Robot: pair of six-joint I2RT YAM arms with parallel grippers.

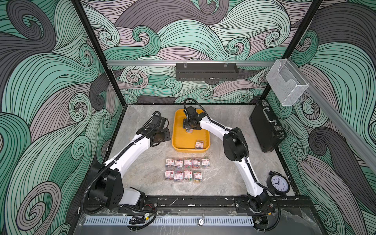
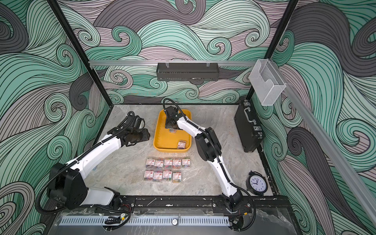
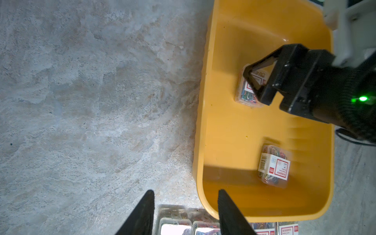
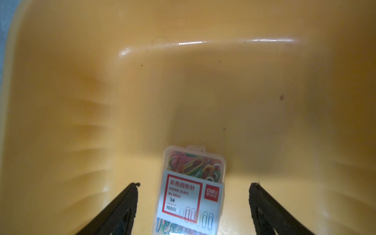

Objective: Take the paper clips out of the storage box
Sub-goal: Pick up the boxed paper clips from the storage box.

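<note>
The storage box (image 1: 183,140) (image 2: 162,140) is a shallow yellow tray at the back middle of the table. Two boxes of paper clips lie in it. One clear box (image 4: 191,195) (image 1: 189,130) lies flat between the fingers of my right gripper (image 4: 195,184), which is open, with a gap on each side of the box. The second box (image 1: 199,144) (image 3: 273,165) rests in the tray's near right corner. Several more paper clip boxes (image 1: 187,162) (image 2: 167,162) lie in two rows on the table in front of the tray. My left gripper (image 3: 186,191) hovers open and holds nothing, left of the tray.
A black briefcase (image 1: 266,128) stands along the right wall. A black alarm clock (image 1: 278,182) sits at the front right. A clear bin (image 1: 284,83) hangs on the right rail and a black shelf (image 1: 206,71) on the back rail.
</note>
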